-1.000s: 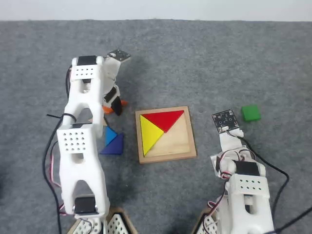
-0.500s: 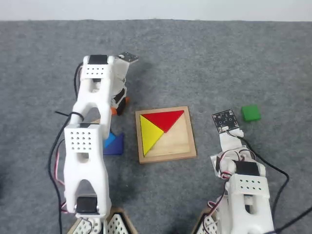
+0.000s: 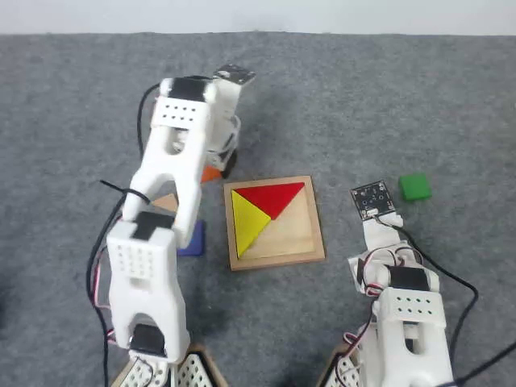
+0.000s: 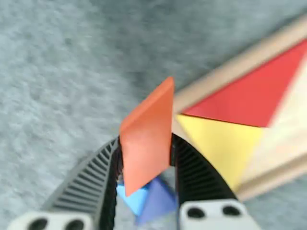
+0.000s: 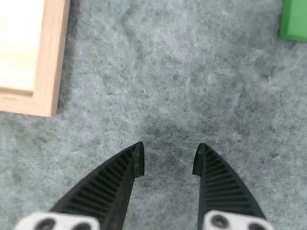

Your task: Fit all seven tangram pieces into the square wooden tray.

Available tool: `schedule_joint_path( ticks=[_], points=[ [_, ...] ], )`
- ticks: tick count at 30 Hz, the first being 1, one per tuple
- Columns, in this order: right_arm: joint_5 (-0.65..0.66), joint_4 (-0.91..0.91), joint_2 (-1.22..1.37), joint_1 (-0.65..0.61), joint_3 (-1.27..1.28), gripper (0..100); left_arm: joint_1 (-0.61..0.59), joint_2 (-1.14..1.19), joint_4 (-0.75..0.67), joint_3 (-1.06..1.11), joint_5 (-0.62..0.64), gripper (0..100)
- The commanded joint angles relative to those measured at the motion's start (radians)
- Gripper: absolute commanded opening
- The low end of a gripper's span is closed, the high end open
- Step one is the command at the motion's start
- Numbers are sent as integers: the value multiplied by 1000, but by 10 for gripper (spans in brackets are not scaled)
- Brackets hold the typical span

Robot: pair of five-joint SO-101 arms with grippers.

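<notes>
The square wooden tray (image 3: 316, 216) lies mid-table with a red triangle (image 3: 272, 196) and a yellow triangle (image 3: 247, 219) in it. My left gripper (image 4: 145, 158) is shut on an orange piece (image 4: 146, 138), held above the carpet just off the tray's far-left corner (image 4: 225, 67); the orange piece (image 3: 211, 173) peeks out under the arm in the high view. A light blue piece (image 4: 130, 197) and a dark blue triangle (image 4: 157, 201) lie below it; the dark blue triangle (image 3: 193, 243) sits left of the tray. My right gripper (image 5: 168, 158) hangs open over bare carpet. A green square (image 3: 414, 187) rests right of the tray.
A tan wooden piece (image 3: 165, 201) lies left of the tray, partly under the left arm (image 3: 173, 177). The tray's corner (image 5: 45, 72) and the green square (image 5: 293, 19) show in the right wrist view. Grey carpet (image 3: 363, 97) covers the table.
The left arm has swung right toward the tray's far-left corner, carrying the orange piece. It now covers the light blue piece in the high view. The right arm has stayed still.
</notes>
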Motion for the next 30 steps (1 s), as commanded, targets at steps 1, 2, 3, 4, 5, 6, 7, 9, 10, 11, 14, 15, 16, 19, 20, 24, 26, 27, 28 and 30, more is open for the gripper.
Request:
schedule_joint_path(
  ticks=[1, 2, 3, 4, 5, 6, 7, 9, 10, 11, 14, 15, 16, 19, 20, 24, 26, 27, 28, 30],
  points=[
    [8, -19, -27, -7, -8, 192, 104, -147, 40, 35, 132, 10],
    [8, -19, -27, -7, -8, 192, 133, -149, 40, 38, 170, 10],
    [6, -19, -27, -7, -8, 192, 160, -147, 40, 38, 213, 10],
    [5, -19, -27, -5, -8, 192, 184, -146, 38, 41, 264, 11],
    [5, -19, -27, -2, -8, 192, 210, -141, 32, 42, 311, 11],
    [5, -19, -27, -1, -9, 192, 235, -132, 29, 41, 361, 11],
    [5, -19, -27, -1, -9, 192, 256, -118, 28, 36, 410, 11],
    [3, -19, -27, 4, -12, 191, 304, -87, 17, 36, 485, 11],
    [3, -19, -28, 16, -14, 191, 327, -66, 0, 38, 514, 11],
    [3, -19, -28, 30, -15, 191, 342, -44, -18, 36, 537, 11],
    [2, -19, -28, 70, -25, 191, 370, 25, -77, 36, 586, 11],
    [-6, -19, -28, 81, -28, 191, 376, 46, -94, 36, 605, 11],
    [-25, -19, -28, 90, -32, 191, 377, 66, -109, 36, 623, 11],
    [-31, -19, -28, 97, -35, 191, 379, 114, -146, 36, 655, 12],
    [-32, -18, -28, 97, -35, 191, 379, 123, -157, 36, 655, 12],
    [-32, -18, -28, 93, -35, 191, 381, 147, -181, 35, 680, 13],
    [-32, -18, -28, 91, -35, 191, 382, 152, -193, 35, 683, 13],
    [-32, -18, -28, 91, -35, 191, 382, 152, -195, 35, 684, 13],
    [-32, -18, -28, 91, -35, 191, 387, 152, -196, 35, 684, 22],
    [-32, -18, -28, 91, -35, 191, 397, 152, -192, 35, 684, 81]
  ],
)
